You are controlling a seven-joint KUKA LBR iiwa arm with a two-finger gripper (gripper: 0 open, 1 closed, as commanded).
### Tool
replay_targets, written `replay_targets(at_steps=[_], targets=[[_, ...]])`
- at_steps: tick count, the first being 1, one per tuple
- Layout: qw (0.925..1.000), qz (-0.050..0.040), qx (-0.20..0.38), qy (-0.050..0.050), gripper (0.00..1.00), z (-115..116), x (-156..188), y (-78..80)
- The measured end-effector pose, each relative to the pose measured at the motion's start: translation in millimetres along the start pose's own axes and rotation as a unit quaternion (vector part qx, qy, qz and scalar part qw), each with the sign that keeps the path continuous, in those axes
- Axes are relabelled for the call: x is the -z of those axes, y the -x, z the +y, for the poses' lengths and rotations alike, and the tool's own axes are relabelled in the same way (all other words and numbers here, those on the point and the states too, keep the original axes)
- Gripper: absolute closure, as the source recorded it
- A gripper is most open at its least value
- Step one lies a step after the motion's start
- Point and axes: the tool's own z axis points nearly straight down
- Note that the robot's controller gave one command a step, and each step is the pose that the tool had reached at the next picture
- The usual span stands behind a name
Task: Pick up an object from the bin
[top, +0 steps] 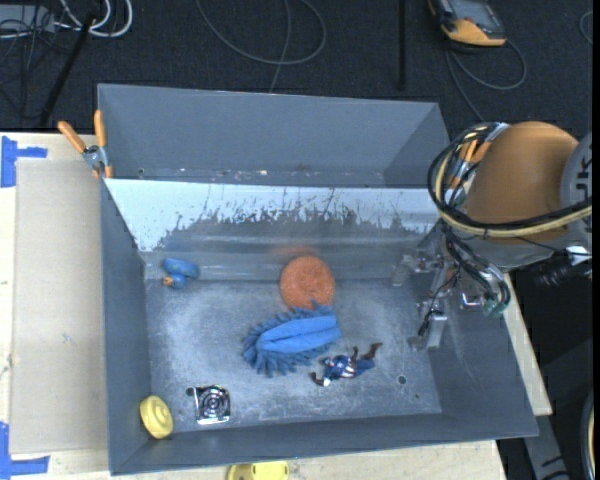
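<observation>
Camera view is showing the gripper (432,318) hanging over the bin's (280,158) bare right side; open or closed, I cannot tell.
– What's lying nearest?
– A small blue figure (345,367), near-centre: probably light, stiff, knobbly; I'd be pinching its torso. Left of it, the blue bristly brush (292,336) is looking soft.

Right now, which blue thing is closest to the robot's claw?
The little dark-blue figure, lying towards the bin's front, is nearest the gripper. The spiky blue brush is farther, the small blue piece farthest.
</observation>
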Motion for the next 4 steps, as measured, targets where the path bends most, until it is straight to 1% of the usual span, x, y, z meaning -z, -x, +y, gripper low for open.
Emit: replay_targets(at_steps=[1,2,3,4], targets=[[1.0000,-0.0036,0.001,0.000,0.00,0.4,4.6,1.5],[0.9999,-0.0076,-0.015,-0.001,0.00,31.3,-39.5,14.7],[0.9991,-0.0036,-0.043,0.001,0.00,46.2,-84.4,22.7],[0.9994,-0.0035,-0.034,-0.002,0.00,78.5,-87.6,22.3]])
